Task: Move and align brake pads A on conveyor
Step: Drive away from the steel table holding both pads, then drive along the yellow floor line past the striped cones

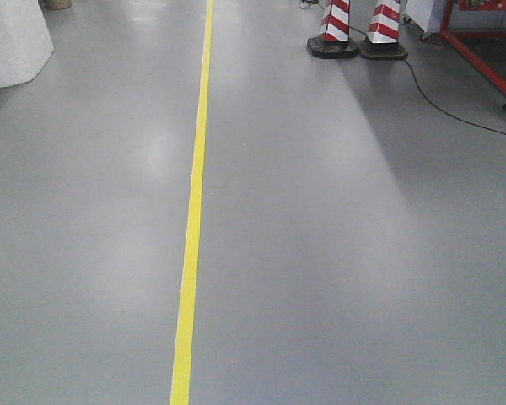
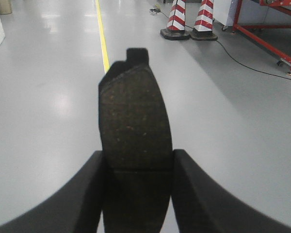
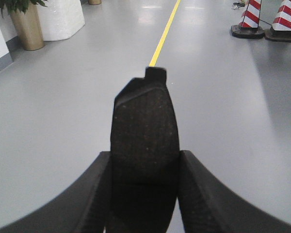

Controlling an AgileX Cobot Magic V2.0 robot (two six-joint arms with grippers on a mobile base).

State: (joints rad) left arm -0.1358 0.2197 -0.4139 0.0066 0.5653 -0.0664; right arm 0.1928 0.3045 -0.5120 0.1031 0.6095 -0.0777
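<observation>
Brake pads A (image 2: pixel 135 116) are off any surface. One stands on end in the left gripper (image 2: pixel 137 167), pinched across its width between both fingers (image 2: pixel 77 194), tab pointing away. A second pad (image 3: pixel 144 126) sits the same way in the right gripper (image 3: pixel 144 165). Each claw is closed only as far as the pad's width allows. Below both lies bare grey floor (image 1: pixel 337 253) with a yellow line (image 1: pixel 194 211). No view shows the conveyor, so this looks like the carry. Done well, that means firm grips and steady wrists until the conveyor shows. Each pad then goes down flat, long edges parallel and tabs matching, before either claw opens.
</observation>
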